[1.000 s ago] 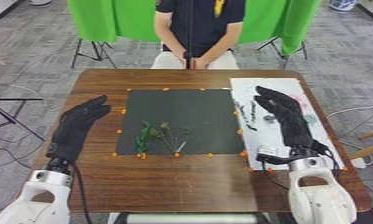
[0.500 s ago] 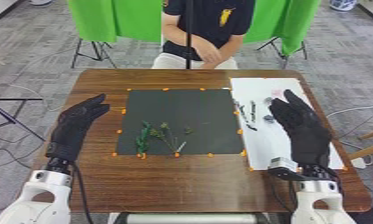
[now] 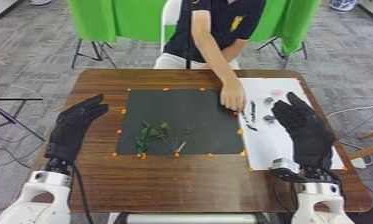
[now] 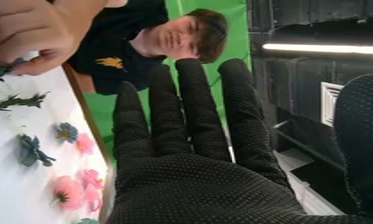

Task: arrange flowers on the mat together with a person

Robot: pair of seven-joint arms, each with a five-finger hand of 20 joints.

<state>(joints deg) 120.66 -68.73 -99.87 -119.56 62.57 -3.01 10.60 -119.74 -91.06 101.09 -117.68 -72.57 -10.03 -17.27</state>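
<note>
Waiting beside the floral work, I hold both hands raised at the brown surface (image 3: 182, 187) in the head view, the fingers of my left hand (image 3: 73, 125) half bent, those of my right hand (image 3: 305, 131) straight and open, both hands empty. The dark mat (image 3: 169, 107) lies between them. On it, nearer my left fingers than my right, rest a full green sprig (image 3: 142, 137) and, just beside it, thin budded stems (image 3: 165, 132) with a pale end; a smaller sprig (image 3: 188, 131) sits near these, toward my right fingers. Under my right hand is a white sheet (image 3: 262, 142), with dark leafy stems (image 3: 248, 122) just to the left of the fingers. Across from me, a person's hand (image 3: 233, 97) reaches down where mat and sheet meet, left of my right fingertips.

In the right wrist view, my right hand (image 4: 205, 192) has its fingers upright and side by side, the thumb (image 4: 365, 135) set well apart and nothing between. On the side away from the thumb, pink flowers (image 4: 68, 193) and blue flowers (image 4: 34, 151) lie on the sheet. Past them, near a leafy stem, the person's fingers are bent over something small I cannot make out.
</note>
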